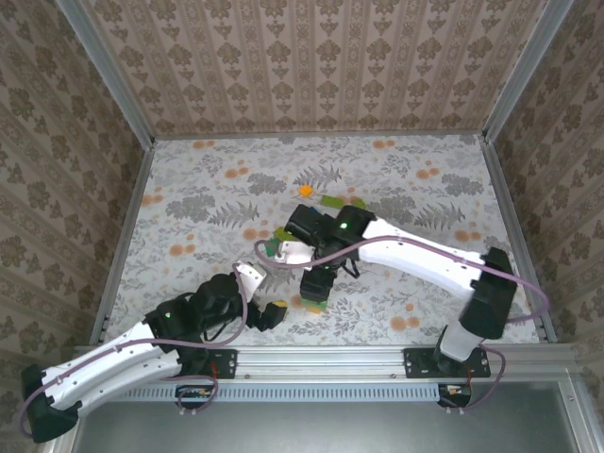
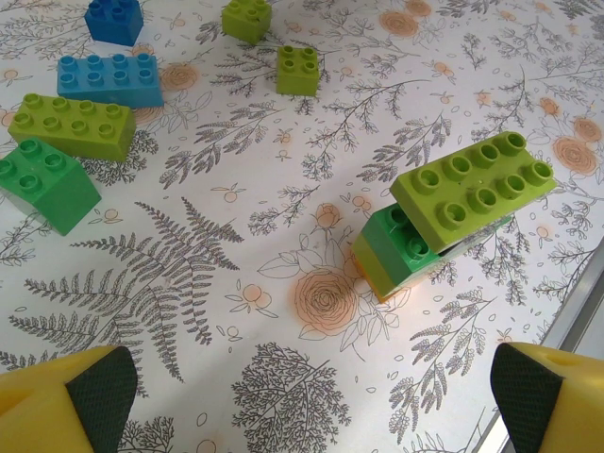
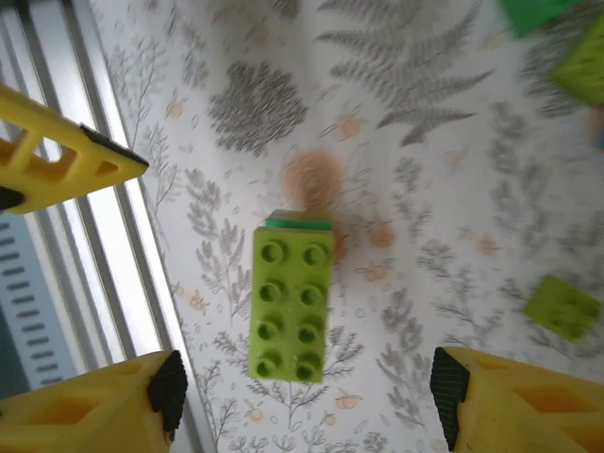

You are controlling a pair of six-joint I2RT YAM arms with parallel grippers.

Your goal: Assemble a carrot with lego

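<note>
The carrot stands on the patterned mat near the front rail: a lime eight-stud brick on a dark green brick, with an orange edge at the bottom. From above it shows as the lime brick over a green edge. My right gripper hangs over it, open, with both pads well clear of its sides. My left gripper is open and holds nothing, low over the mat to the left of the carrot. Loose lego lies beyond: a blue brick, a lime brick and a green brick.
The metal front rail runs close beside the carrot. A yellow finger of the left gripper reaches over the rail. Small lime bricks and another blue brick lie farther off. An orange brick sits mid-table.
</note>
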